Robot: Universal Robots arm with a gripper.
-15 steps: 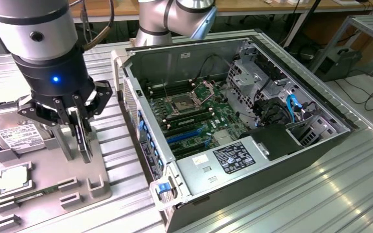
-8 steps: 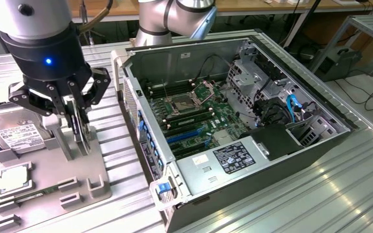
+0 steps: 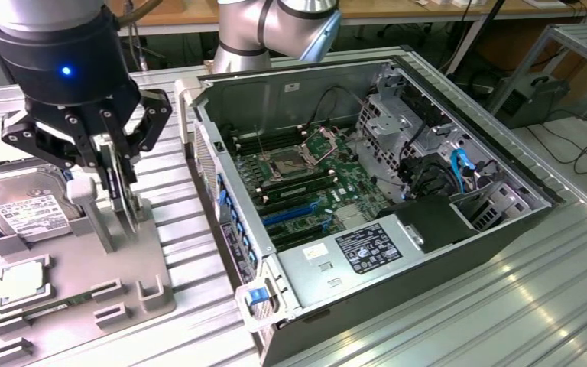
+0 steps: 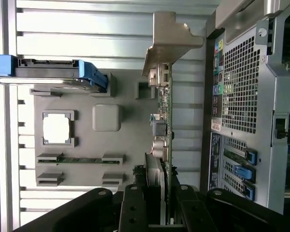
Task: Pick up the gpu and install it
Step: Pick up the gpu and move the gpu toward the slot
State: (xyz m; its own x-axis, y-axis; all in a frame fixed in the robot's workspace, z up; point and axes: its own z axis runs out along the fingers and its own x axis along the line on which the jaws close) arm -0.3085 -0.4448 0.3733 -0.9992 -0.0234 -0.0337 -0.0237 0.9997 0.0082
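The gripper hangs over the grey holder tray at the exterior view's left, its black fingers pointing straight down and clamped on either side of the gpu. The gpu stands upright and edge-on between them, a thin dark card with its lower edge down at the tray; whether that edge sits in the tray's slot or just above it cannot be told. In the wrist view the gpu runs as a narrow green strip with small parts along one face, its silver metal bracket at the far end from the gripper, and the two fingers press close against the card's sides. A hard drive with a white label leans in the tray just beside the gripper, and a memory stick lies flat in another holder of the tray. The open computer case lies on its side on the ribbed metal surface just beside the tray, towards the exterior view's right, with the green motherboard exposed inside.
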